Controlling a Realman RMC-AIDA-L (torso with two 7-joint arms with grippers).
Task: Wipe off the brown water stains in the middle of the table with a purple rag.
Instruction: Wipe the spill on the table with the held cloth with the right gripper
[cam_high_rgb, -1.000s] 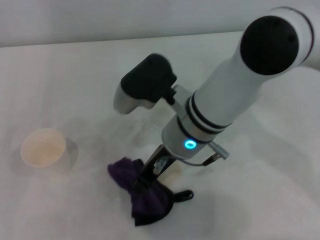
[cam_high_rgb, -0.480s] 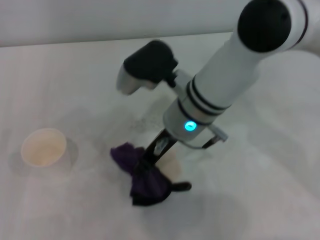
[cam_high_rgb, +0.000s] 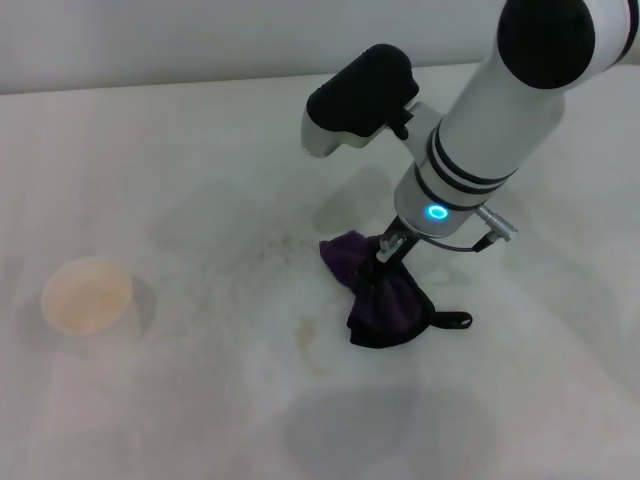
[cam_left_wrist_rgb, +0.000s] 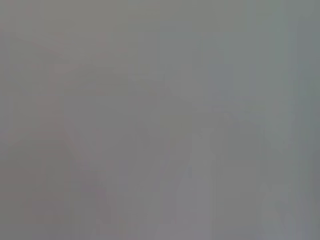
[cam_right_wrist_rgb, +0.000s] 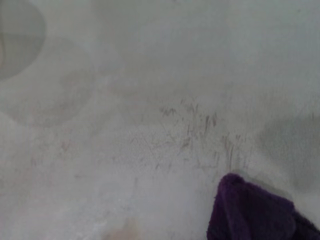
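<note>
Nearest, a faint tan smear, the brown water stains (cam_high_rgb: 307, 331), sits on the table (cam_high_rgb: 180, 400) just left of the purple rag (cam_high_rgb: 380, 300), apart from it. Rag bunched, black loop trailing to its right. Right gripper (cam_high_rgb: 382, 262) presses down on the rag's middle, fingers pinched on the cloth. Dark grey specks (cam_right_wrist_rgb: 200, 130) lie just left of the rag. White cup (cam_high_rgb: 87, 295) well off to the left. Left gripper unseen; its wrist view shows only grey.
</note>
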